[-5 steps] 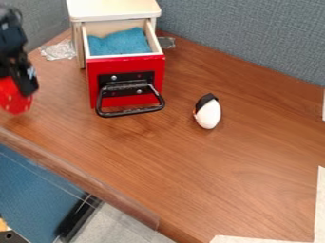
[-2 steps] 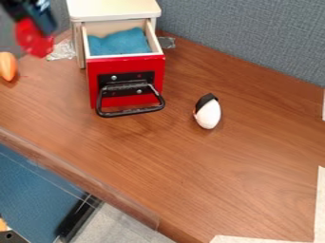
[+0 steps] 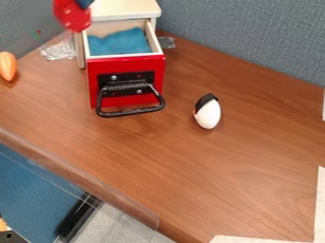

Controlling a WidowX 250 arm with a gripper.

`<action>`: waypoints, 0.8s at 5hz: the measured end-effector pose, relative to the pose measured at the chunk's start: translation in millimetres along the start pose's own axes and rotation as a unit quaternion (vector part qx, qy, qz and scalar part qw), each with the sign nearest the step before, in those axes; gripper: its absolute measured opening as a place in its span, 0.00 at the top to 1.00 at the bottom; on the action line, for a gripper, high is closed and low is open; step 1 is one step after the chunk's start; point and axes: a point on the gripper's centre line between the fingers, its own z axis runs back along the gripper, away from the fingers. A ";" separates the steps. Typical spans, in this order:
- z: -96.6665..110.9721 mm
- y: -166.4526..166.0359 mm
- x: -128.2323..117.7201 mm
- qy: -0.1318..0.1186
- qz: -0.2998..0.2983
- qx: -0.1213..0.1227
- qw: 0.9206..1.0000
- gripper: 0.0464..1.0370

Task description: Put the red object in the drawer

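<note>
Near to far, everything placed off the drawer (image 3: pixel 125 81).

White strips (image 3: pixel 320 204) are laid on the table (image 3: pixel 209 180), nearest the camera, right of the drawer; purpose can't be told. Next, a white egg-shaped thing with a black cap (image 3: pixel 207 114) is set down right of the drawer, well apart, so it shouldn't be met on the way in. Black handle (image 3: pixel 130 112) is mounted on the drawer's front, so it can be pulled from outside. Orange thing (image 3: pixel 7 66) is parked left of the drawer, not needed for this job.

Drawer is pulled out, so a drop from above is allowed. Blue cloth (image 3: pixel 120 42) is bunched inside; landing probably softened by it. Crumpled clear stuff (image 3: pixel 58 50) is stuck beside the cabinet (image 3: pixel 114 9), left of the drawer, maybe tape to keep it from sliding.

Red object (image 3: pixel 73 16) is held up in the air, up and left of the drawer's opening in view, presumably so the rim is cleared. It's judged to be pinched by the claw (image 3: pixel 84 3). Carry to be finished rightward over the cloth, then lowered and let go. Risk: side wall gets clipped if lowered too soon.
</note>
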 end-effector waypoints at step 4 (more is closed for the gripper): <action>-49.7 7.0 46.5 -0.027 -0.005 0.011 1.000 0.23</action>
